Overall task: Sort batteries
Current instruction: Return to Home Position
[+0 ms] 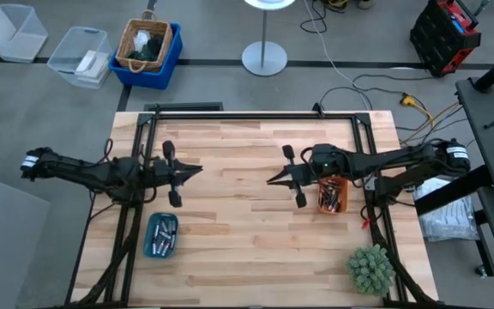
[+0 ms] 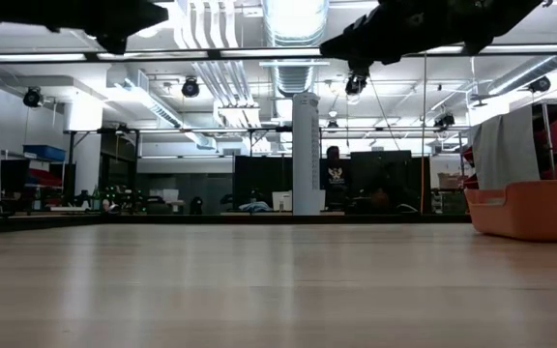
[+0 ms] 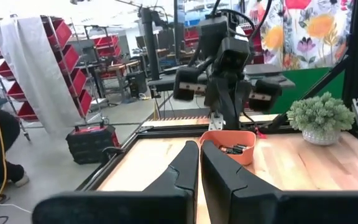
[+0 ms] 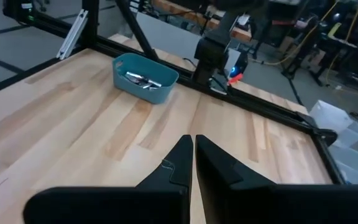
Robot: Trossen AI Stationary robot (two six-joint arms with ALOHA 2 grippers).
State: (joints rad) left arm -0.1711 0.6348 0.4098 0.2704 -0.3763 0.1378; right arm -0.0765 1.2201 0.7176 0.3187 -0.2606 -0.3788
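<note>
**Grippers clamped shut and empty, batteries lying in both trays**

Seen from overhead, the left gripper (image 1: 197,170) and right gripper (image 1: 270,181) face each other across the wooden table (image 1: 230,257). Each is pinched closed on nothing. Batteries (image 1: 163,230) lie in the teal tray (image 1: 147,245) beside the left arm, and more fill the orange tray (image 1: 320,206) under the right arm. At table height, both arms hang above the tabletop, with the orange tray at right. The left wrist camera shows closed fingers (image 3: 185,165) pointing toward the orange tray, with a potted plant (image 3: 321,115) nearby. The right wrist camera shows closed fingers (image 4: 180,155) pointing toward the teal tray.
</note>
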